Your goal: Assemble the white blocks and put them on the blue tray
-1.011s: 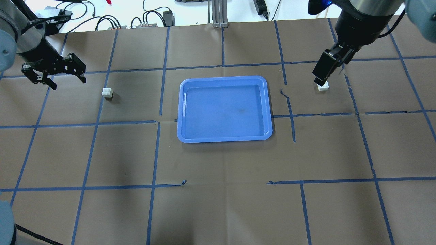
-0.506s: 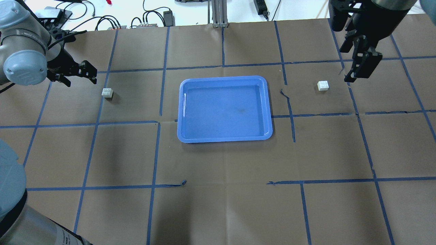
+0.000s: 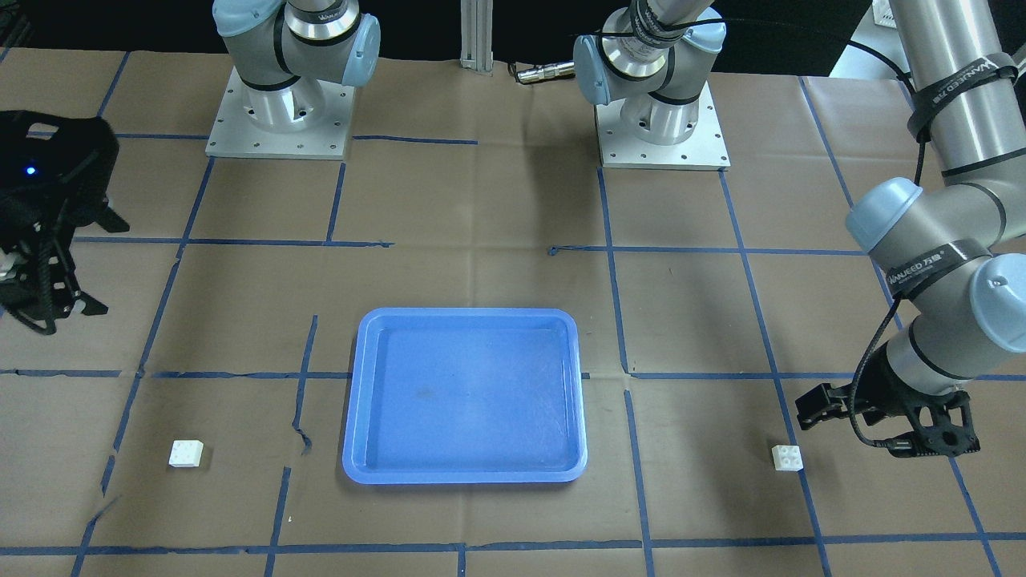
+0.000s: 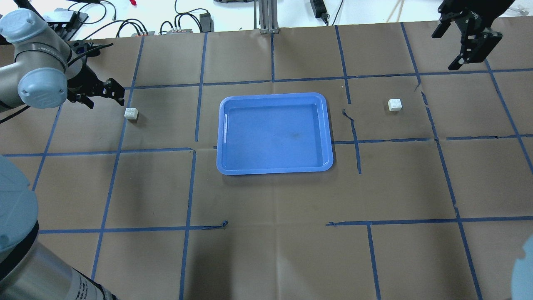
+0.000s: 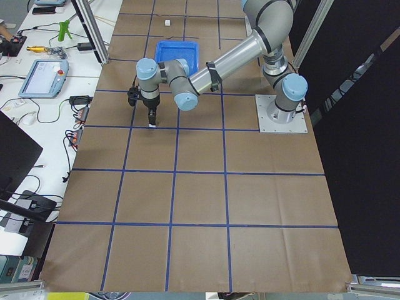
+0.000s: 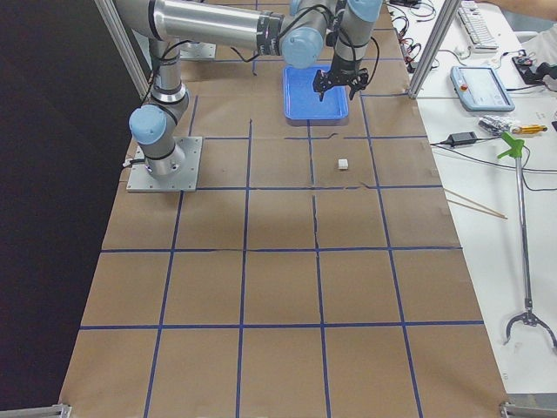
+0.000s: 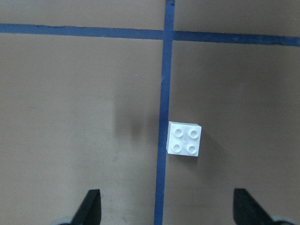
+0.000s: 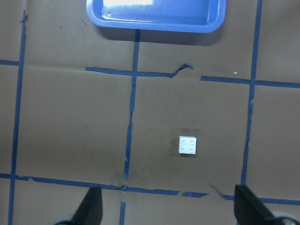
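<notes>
Two wide-spread grippers point downward: left gripper (image 7: 167,206) low near a white block (image 7: 185,138), right gripper (image 8: 166,206) higher.

Bright, even light from overhead, with soft, faint shadows. White glare on the blue tray (image 8: 154,24) in the right wrist view, thin streak in the overhead view. Benches past the table's far edge are blown out. Left arm (image 4: 16,216) at the near-left corner is out of focus.

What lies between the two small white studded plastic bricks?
The large rectangular blue plastic tray lies between the left white brick and the right white brick, in the overhead view.
</notes>
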Motion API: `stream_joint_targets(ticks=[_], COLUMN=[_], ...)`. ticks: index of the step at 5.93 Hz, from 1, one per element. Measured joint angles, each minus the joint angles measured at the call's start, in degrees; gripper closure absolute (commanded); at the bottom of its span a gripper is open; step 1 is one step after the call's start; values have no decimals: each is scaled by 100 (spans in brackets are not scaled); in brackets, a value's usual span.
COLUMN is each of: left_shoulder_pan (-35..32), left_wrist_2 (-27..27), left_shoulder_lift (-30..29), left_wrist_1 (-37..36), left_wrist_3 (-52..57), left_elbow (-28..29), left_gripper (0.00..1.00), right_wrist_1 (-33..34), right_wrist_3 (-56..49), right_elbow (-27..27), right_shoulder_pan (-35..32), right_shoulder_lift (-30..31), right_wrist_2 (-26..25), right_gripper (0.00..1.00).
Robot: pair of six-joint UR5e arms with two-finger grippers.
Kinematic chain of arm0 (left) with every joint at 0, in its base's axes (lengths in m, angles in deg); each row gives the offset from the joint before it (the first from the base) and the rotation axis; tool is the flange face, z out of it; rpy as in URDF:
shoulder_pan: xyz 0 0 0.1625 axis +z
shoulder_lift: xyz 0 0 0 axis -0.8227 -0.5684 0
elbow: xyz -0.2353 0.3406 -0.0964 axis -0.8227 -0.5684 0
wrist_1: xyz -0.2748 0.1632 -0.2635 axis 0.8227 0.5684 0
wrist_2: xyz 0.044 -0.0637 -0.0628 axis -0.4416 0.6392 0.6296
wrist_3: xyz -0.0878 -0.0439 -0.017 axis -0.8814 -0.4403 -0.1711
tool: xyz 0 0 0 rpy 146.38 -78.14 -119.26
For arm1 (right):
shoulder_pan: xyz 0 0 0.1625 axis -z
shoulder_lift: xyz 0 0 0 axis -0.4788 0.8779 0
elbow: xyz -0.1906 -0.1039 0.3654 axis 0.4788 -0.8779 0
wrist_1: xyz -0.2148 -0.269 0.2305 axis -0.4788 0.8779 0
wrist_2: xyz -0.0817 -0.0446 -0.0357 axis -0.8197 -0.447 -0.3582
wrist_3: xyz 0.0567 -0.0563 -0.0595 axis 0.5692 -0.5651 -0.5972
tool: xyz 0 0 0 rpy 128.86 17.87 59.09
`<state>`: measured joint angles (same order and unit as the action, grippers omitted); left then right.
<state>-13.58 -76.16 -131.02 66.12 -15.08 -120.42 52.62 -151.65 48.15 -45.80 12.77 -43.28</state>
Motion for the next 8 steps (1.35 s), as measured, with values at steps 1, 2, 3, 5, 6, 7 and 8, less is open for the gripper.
stream_joint_targets(ticks=[1,2,3,5,6,7,8], left_shoulder_pan=[-3,-12,-38,-159,-182,-187,-190], left_wrist_2=[2,5,9,11,11,11,11], left_shoulder_lift=[-75,-167,-293,-577,-725,-813,-844], left_wrist_1=[-67,-189,-365,-697,-829,-873,-838], left_wrist_3=[0,-2,-4,77,222,324,354], left_elbow=[2,6,11,20,33,30,16], left_gripper=[1,1,1,3,10,50,77], right_wrist_1=[5,-8,-38,34,258,703,1234], right_wrist_3=[-30,-76,-227,-818,-1036,-1229,-1314], right_elbow=[-242,-283,-218,286,648,1039,1349], right_shoulder_pan=[175,462,723,1003,1106,1160,1177], right_shoulder_lift=[-346,-588,-866,-1216,-1291,-1338,-1392], right_wrist_2=[318,794,1206,1942,2182,2291,2328], right_gripper=[0,0,0,0,0,0,0])
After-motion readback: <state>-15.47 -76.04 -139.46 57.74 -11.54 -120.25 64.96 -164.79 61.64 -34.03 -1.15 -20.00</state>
